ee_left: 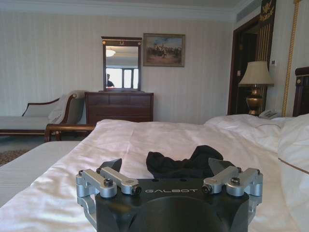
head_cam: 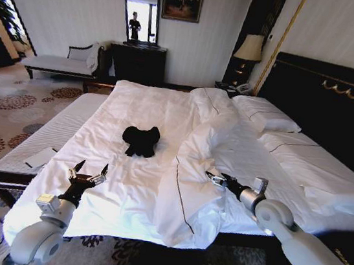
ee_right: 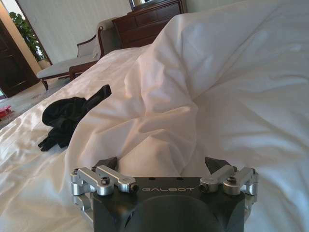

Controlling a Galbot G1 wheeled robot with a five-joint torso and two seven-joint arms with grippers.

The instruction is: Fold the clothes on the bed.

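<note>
White duvet point(head_cam: 137, 186), crumpled black T-shirt point(head_cam: 141, 140).

Daylight glares on white duvet point(head_cam: 140, 167); room edges bend.

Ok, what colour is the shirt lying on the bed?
Black; the shirt lies bunched on the white duvet, clearest in the head view.
</note>
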